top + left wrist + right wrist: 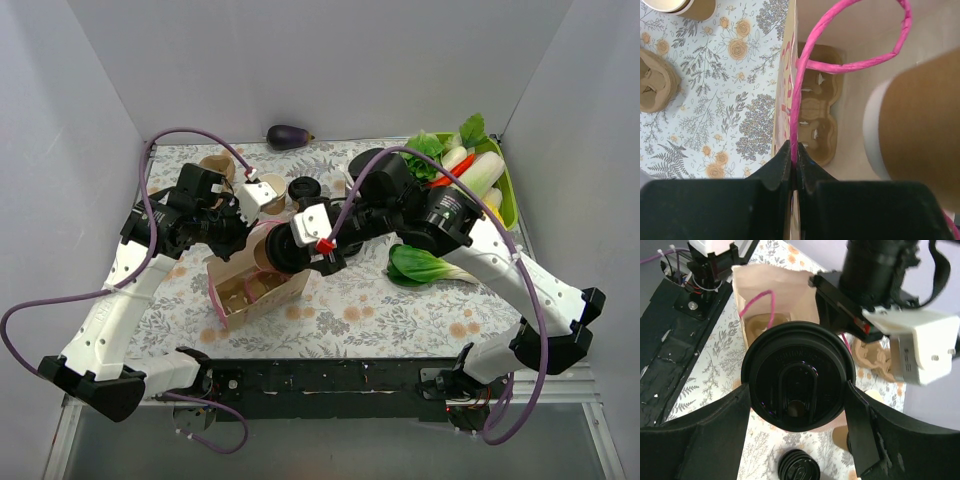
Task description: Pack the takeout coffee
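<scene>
The takeout coffee (797, 375), a kraft-brown cup with a round black lid, sits between my right gripper's (798, 386) fingers, which are shut on its sides. In the top view the gripper (292, 250) holds the cup (283, 250) at the mouth of the open paper bag (262, 298). In the left wrist view the cup's brown wall (925, 120) hangs over the bag's opening. My left gripper (794, 150) is shut on the bag's pink handle (812, 45) and holds the mouth open. A tan pulp carrier (817, 125) lies inside the bag.
A stack of black lids (303, 188) and spare cups (272, 190) stand behind the bag. A second pulp carrier (657, 85) lies left of it. A bok choy (425, 265), a green vegetable tray (508, 185) and an aubergine (288, 136) are to the right and back.
</scene>
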Tool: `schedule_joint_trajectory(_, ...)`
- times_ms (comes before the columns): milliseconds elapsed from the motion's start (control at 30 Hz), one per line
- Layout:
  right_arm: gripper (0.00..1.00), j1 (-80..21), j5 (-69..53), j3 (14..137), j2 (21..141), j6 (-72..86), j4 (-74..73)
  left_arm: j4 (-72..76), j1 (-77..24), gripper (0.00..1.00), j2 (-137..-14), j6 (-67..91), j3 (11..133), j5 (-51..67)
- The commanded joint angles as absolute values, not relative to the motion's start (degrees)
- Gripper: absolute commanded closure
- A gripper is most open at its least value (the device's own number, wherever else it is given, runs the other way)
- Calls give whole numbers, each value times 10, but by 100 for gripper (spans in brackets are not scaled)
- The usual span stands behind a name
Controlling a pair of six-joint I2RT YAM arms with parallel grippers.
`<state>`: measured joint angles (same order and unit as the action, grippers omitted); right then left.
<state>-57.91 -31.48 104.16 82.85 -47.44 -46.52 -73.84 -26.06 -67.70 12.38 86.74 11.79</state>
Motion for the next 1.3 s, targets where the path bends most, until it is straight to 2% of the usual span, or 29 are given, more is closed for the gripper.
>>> schedule_joint_trajectory(0,99,-613,-302,1042,817,-531,-447,-731,-263,100,-666,137,886,119)
schedule_joint_trajectory(133,99,-622,-293,1029,830,-552,-446,-736,-263,100,-668,142,897,134)
schedule_joint_trajectory(300,99,-624,-251,954,830,-568,-380,-742,-263,100,-670,149,905,151)
schedule_joint_trajectory(333,99,-624,-245,946,831,-570,-374,-744,-263,96,-669,151,907,156)
schedule_joint_trajectory(367,99,-624,-239,938,832,-574,-370,-746,-263,88,-668,152,910,159)
schedule_joint_trajectory(467,99,-628,-233,922,831,-582,-388,-757,-263,58,-664,157,929,178)
schedule_joint_trajectory(500,99,-628,-232,918,823,-584,-407,-759,-263,43,-663,159,938,180)
schedule_joint_trajectory(600,99,-629,-217,903,794,-591,-426,-764,-263,29,-660,164,999,185)
schedule_joint_trajectory(700,99,-629,-202,875,767,-613,-437,-751,-263,25,-666,168,1075,179)
schedule_joint_trajectory(833,99,-629,-200,867,759,-641,-472,-717,-261,23,-678,183,1105,142)
schedule_joint_trajectory(1033,99,-629,-191,871,766,-552,-417,-658,-261,23,-636,198,951,82)
schedule_joint_trajectory(1200,99,-629,-197,951,828,-441,-396,-619,-260,21,-614,214,897,40)
schedule_joint_trajectory(1267,99,-629,-204,971,846,-424,-394,-608,-259,21,-607,221,880,-17)
